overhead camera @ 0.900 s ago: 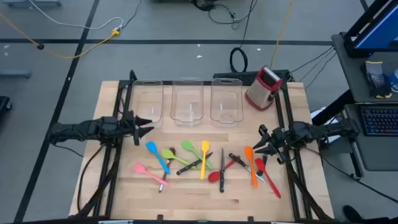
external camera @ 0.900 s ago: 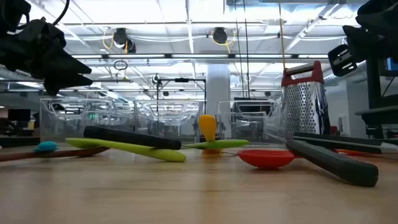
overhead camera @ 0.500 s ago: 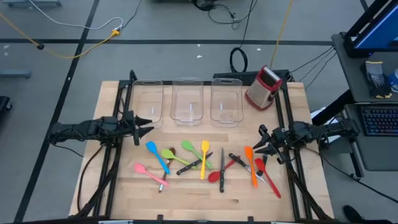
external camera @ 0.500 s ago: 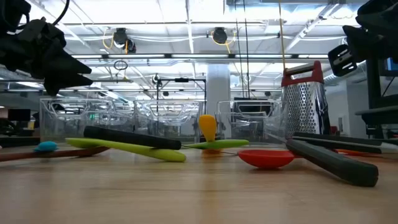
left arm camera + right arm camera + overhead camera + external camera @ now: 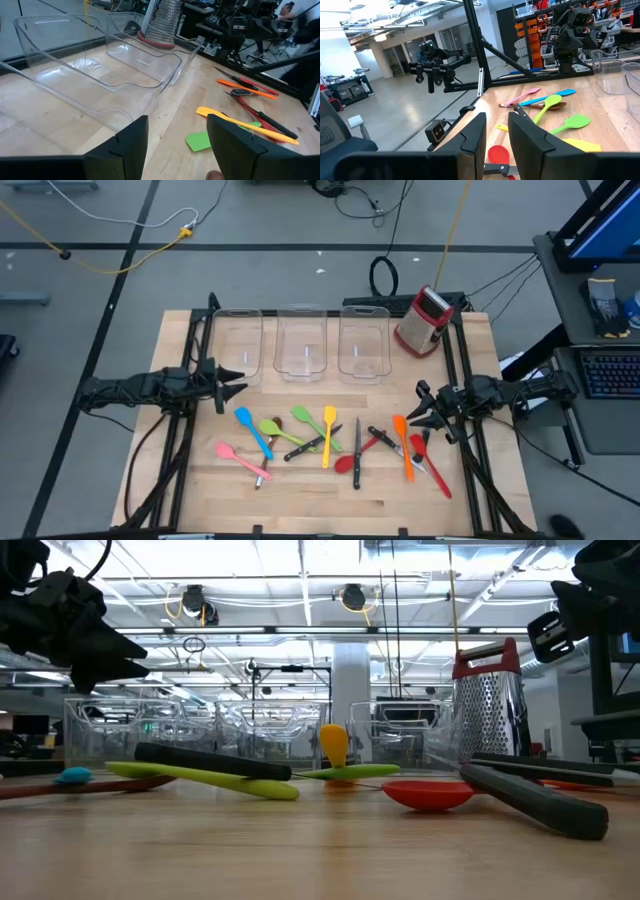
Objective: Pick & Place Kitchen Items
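Our left gripper hovers with fingers parted, empty, near the leftmost clear bin. The kitchen utensils lie scattered mid-table. Our right gripper hangs slightly parted, empty, beside the orange spatula.

Three bins in a row along the table's far edge, grater right of them, utensils scattered in front, one arm at each side

An overhead camera looks down at a slant on the whole counter. A low camera sits at counter height, close to the utensils. 2 wrist cameras face each other across them.
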### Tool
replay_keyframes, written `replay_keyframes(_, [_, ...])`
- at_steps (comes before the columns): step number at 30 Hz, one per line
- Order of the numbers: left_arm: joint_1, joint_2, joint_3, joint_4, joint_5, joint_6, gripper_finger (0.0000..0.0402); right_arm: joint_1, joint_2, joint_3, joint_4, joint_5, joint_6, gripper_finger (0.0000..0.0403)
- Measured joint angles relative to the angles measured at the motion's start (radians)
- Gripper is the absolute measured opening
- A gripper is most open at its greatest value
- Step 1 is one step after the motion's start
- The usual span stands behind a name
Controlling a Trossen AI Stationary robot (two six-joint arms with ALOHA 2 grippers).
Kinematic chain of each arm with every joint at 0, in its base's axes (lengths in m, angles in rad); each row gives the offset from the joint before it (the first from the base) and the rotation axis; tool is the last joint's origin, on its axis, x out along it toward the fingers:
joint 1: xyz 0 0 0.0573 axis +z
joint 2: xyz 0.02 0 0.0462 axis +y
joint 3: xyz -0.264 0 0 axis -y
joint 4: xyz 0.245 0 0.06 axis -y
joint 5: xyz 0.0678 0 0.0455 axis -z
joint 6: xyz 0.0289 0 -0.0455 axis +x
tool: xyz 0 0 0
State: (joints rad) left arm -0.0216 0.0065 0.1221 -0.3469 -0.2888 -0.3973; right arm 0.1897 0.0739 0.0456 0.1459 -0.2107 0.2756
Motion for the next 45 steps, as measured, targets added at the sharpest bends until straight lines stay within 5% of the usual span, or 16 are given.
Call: replay_keyframes(45, [0.000, 0.000, 0.000, 0.000, 0.000, 0.000, 0.0207, 0.000, 0.000, 0.000, 0.000, 0.027, 0.000, 0.0073])
